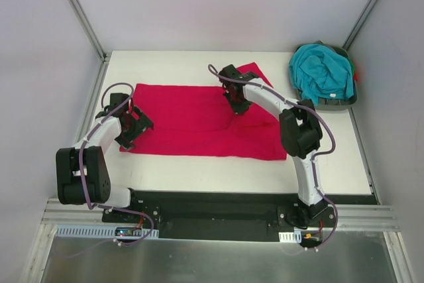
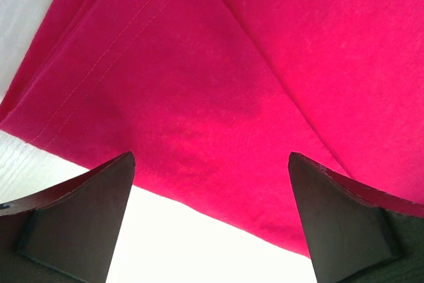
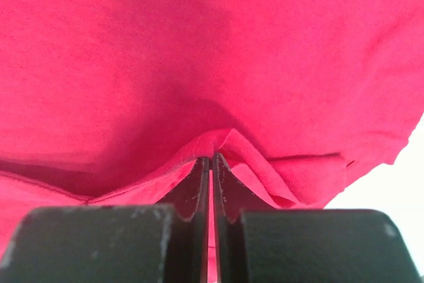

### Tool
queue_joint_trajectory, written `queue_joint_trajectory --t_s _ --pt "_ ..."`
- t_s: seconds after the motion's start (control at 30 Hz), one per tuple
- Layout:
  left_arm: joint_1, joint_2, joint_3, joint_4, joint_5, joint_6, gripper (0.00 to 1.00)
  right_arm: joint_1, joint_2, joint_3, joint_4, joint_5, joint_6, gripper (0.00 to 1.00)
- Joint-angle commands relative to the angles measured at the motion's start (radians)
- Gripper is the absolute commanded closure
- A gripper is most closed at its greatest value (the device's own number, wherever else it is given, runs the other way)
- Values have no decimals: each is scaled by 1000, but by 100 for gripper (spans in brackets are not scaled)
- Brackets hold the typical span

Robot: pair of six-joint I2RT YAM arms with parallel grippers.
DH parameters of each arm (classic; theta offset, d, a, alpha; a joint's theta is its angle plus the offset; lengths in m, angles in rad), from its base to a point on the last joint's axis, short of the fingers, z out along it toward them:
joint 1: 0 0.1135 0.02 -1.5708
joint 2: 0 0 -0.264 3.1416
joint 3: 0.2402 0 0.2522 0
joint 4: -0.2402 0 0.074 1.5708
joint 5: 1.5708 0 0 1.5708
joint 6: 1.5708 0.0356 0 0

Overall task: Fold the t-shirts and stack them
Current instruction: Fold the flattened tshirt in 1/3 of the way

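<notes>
Shows the red tee [image 1: 192,120] spread as a wide band across the middle of the table [image 1: 232,170], with a sleeve poking out at the far edge. Has a small raised fold of that cloth pinched between the closed fingers of the right gripper [image 3: 212,160], near the tee's far edge, right of centre. Has the left gripper [image 2: 211,158] spread wide and grasping nothing, over the tee's left near corner, where a stitched hem runs slantwise. Shows also the teal tee [image 1: 321,74] bunched in a heap on the tray [image 1: 334,103] at the far right corner, well apart from the red one.
</notes>
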Motion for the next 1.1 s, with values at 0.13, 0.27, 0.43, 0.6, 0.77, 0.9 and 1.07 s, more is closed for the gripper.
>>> queue_joint_trajectory --t_s 0.13,0.27,0.43,0.6,0.77,0.9,1.07 --pt "3 -3 31 -3 -11 20 1 -1 61 119 -30 -112 -192 99" --pt "2 -12 24 -3 0 17 1 -1 78 134 -41 -151 -224 93" --pt "2 -34 18 -3 2 15 1 -1 41 131 -18 -194 -245 84" --pt "2 -61 15 -3 9 9 1 -1 -14 145 -17 -178 -213 33" --pt "3 -81 35 -2 35 -6 1 -7 -144 14 31 -131 -91 4" --pt "2 -48 90 0 84 -2 1 -68 -322 -258 165 -183 84 4" --pt "0 79 194 26 138 17 1 -142 -459 -560 365 -396 181 4"
